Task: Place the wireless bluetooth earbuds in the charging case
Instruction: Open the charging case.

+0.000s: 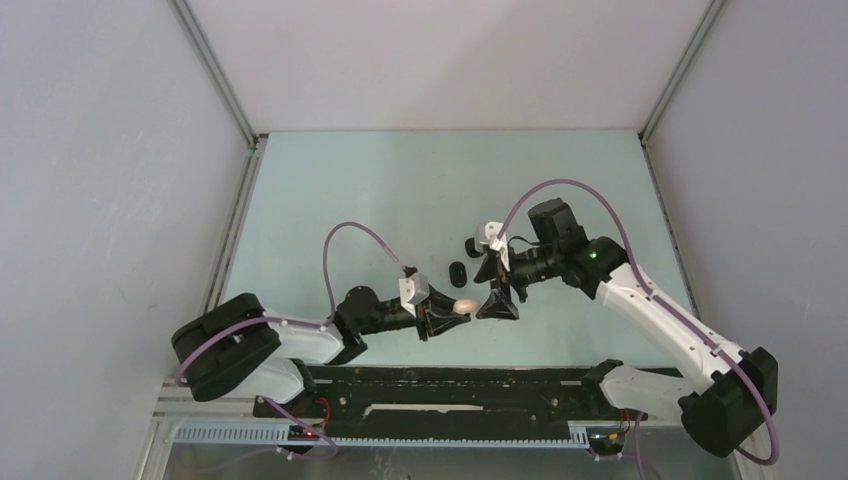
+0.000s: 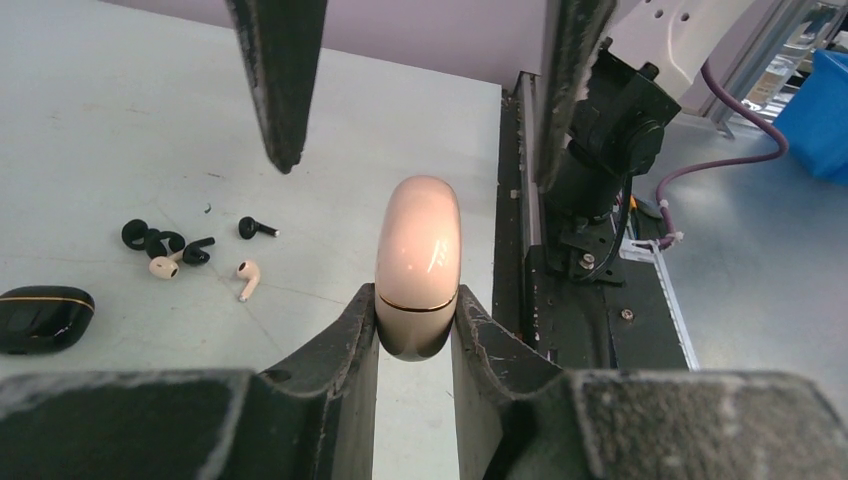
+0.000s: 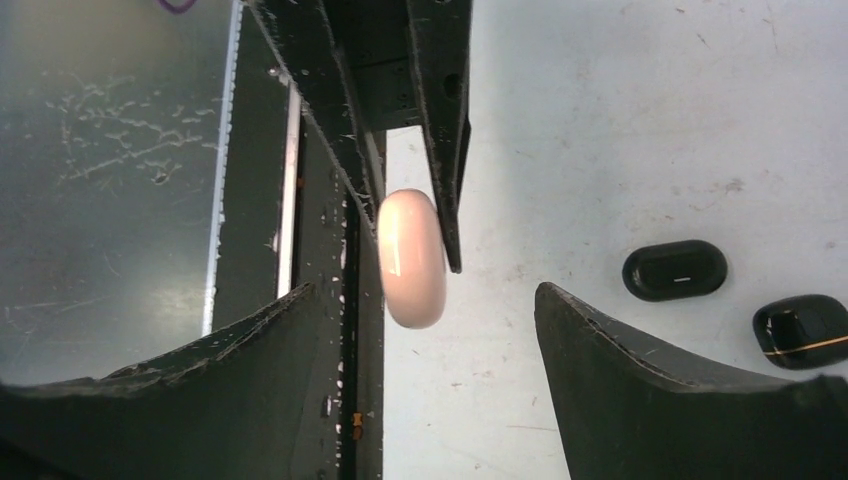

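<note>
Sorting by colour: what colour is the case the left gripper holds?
Pale pink case, clearest from left wrist.

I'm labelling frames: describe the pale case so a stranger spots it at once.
Look at the near middle of the table. The left gripper pinches a pebble-shaped case there. It is glossy pale pink; the neighbouring cases on the table are black.

It looks like a robotics lab cell: plain white panels (image 1: pixel 100 150) in aluminium frame bars (image 1: pixel 213 70) enclose a pale table (image 1: pixel 400 180); possibly a blue bin (image 2: pixel 820 110) outside.
</note>
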`<state>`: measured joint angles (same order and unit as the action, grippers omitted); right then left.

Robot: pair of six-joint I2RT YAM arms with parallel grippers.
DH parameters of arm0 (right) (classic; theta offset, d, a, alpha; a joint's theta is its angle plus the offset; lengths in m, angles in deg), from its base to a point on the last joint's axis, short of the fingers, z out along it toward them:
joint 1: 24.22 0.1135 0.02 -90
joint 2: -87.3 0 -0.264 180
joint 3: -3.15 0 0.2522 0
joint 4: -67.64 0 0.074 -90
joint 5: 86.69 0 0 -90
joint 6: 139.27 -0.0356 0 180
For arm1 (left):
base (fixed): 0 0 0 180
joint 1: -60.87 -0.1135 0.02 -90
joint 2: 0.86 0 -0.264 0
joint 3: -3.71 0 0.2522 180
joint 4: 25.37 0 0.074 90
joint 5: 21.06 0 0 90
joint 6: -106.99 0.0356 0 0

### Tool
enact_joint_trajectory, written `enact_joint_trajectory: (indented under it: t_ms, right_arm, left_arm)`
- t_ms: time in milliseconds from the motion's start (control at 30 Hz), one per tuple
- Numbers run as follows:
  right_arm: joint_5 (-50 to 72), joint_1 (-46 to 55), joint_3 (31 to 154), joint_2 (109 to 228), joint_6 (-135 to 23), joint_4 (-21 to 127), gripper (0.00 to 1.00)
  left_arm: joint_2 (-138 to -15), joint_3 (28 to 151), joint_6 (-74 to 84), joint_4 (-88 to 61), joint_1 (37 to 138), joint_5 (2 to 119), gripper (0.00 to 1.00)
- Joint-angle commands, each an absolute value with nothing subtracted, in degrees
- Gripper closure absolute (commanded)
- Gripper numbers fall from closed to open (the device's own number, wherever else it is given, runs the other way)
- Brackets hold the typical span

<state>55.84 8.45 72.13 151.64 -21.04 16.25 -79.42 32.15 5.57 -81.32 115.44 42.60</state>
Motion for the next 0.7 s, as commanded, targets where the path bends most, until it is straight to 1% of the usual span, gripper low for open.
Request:
enact_joint_trajectory:
  t_ms: [0, 200, 333, 500, 667]
  right_arm:
    - [52.7, 9.0, 73.0, 152.9, -17.9, 17.2, 0.20]
    - [52.7, 10.5, 73.1, 156.0, -17.3, 17.2, 0.21]
    - [53.0, 10.5, 75.3, 158.7, -18.7, 16.9, 0.23]
    - [58.8, 7.0, 80.1, 162.2, -22.3, 15.8, 0.26]
    - [60.3, 6.5, 82.3, 163.8, -23.1, 14.4, 0.27]
  left_arm:
    - [-80.5, 32.6, 8.1, -87.2, 115.5, 40.4, 1.00]
    - [-79.4, 32.2, 8.1, -87.2, 115.6, 39.7, 1.00]
    - [-79.6, 32.4, 8.3, -87.3, 115.6, 38.9, 1.00]
    - [-80.1, 32.4, 8.4, -87.5, 115.8, 38.2, 1.00]
    - [-80.4, 32.5, 8.4, -87.5, 115.8, 38.2, 1.00]
